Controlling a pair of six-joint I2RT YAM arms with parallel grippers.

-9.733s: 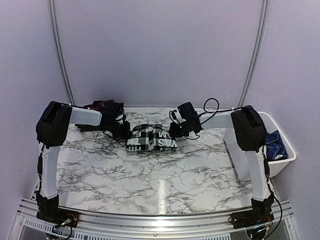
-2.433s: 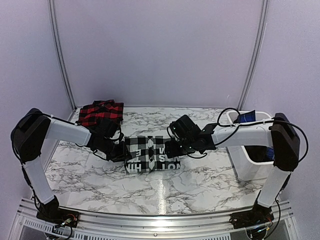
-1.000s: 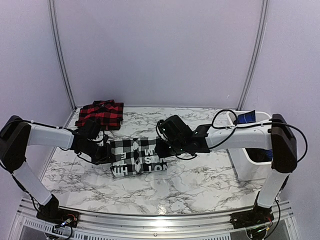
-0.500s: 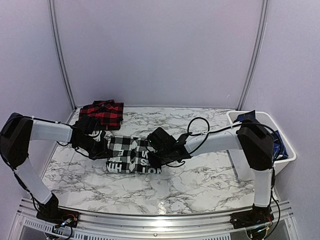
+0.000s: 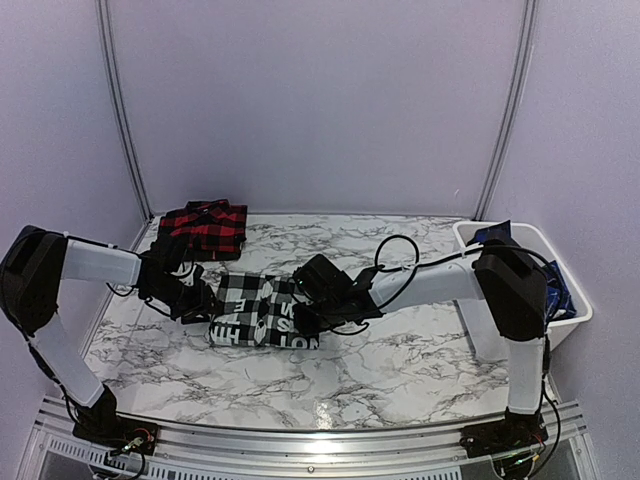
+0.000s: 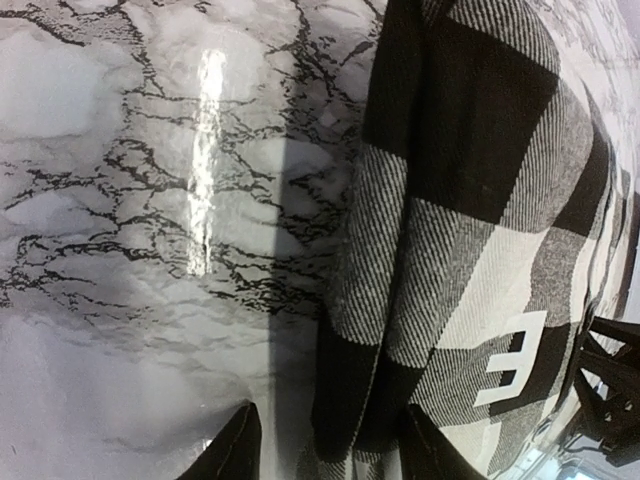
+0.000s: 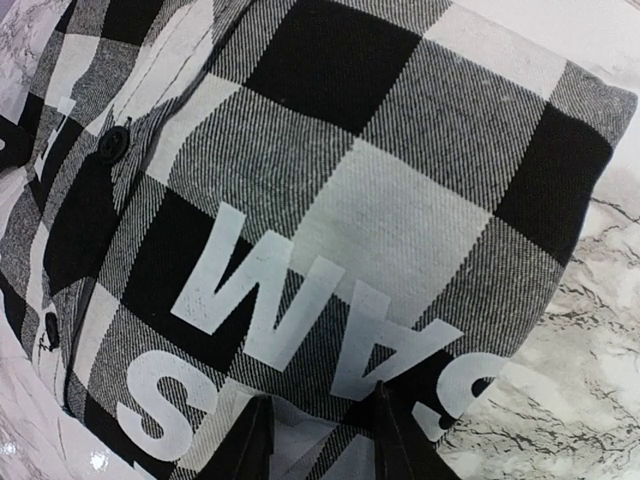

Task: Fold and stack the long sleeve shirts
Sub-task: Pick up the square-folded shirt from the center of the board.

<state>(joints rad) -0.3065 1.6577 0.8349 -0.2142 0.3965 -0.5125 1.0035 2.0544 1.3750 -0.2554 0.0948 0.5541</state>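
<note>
Black-and-white shirt (image 5: 262, 312) is pinched by right gripper (image 7: 322, 442), its other edge straddled by spread left gripper (image 6: 332, 450); red shirt (image 5: 205, 226) and bin (image 5: 572, 318) are seen well apart.

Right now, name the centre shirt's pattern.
Flannel shirt: black-and-white buffalo check, white letters; right wrist view.

On the black-and-white shirt (image 7: 400, 200) under my right wrist I read big white block letters (image 7: 300, 310); they stand upside down to me and spell SAM once turned; in the row beneath them I make out one S, with the other letters cut off by the picture's edge. From my left wrist a single white E (image 6: 510, 360) shows on the same cloth, at the view's lower right; from the top camera the shirt's near edge carries more white lettering (image 5: 300, 342), too small and skewed for me to read.
</note>
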